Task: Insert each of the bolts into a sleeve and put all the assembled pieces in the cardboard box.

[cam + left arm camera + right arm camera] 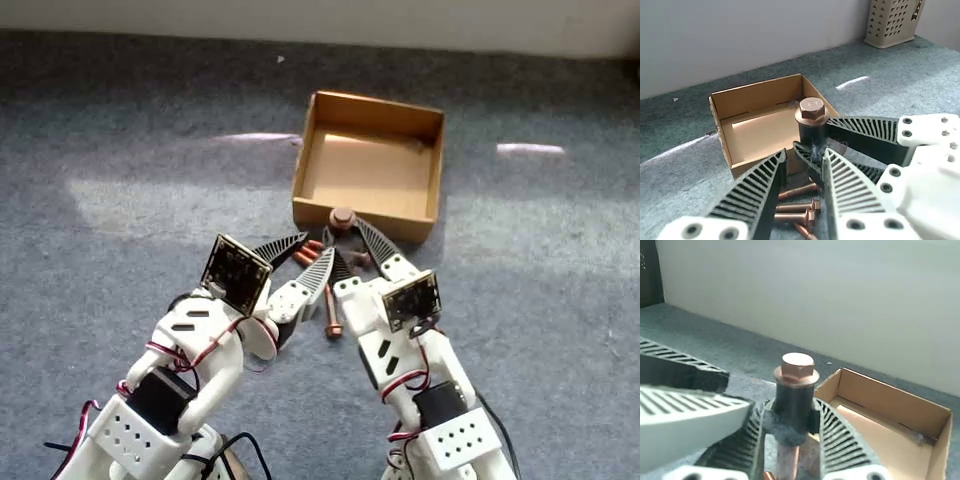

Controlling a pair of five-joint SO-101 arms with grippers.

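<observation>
One bolt [796, 371] stands in a dark sleeve [792, 405], which the right claw [790, 415] grips just short of the near wall of the cardboard box [368, 106]; no finished piece shows inside. Several loose bolts [796, 205] lie on the desk [120, 150] under the left claw [805, 156], partly open and holding nothing, so most of the job looks undone

High view: fixed above and behind both arms, looking down across the table; wide. Left wrist view: just behind left gripper [805, 151], facing out past its fingertips to cardboard box [760, 95]. Right wrist view: nearer, low behind right gripper [791, 405]. All three share box and sleeved bolt [342, 217].
</observation>
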